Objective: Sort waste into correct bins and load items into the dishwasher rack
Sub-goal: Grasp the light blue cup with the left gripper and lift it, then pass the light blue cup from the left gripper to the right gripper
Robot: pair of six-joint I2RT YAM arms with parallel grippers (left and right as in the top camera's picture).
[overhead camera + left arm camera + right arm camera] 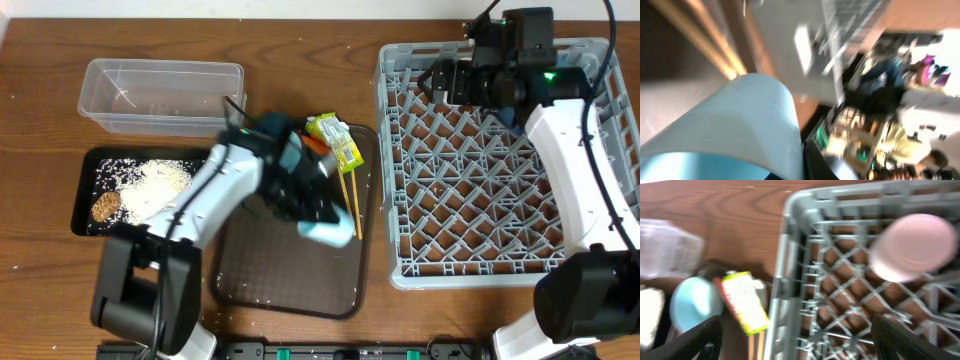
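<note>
Brown tray point(290, 278) — smooth light-blue cup point(326, 233)

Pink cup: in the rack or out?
In. The right wrist view shows the pink cup inside the walls of the grey rack, over its lattice floor.

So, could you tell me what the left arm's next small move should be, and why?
Probably lift the blue cup and swing it right toward the rack. The left tool is shut on it above the brown tray, the rack's near half is free, and the right tool hangs open over the pink cup at the far side.
</note>
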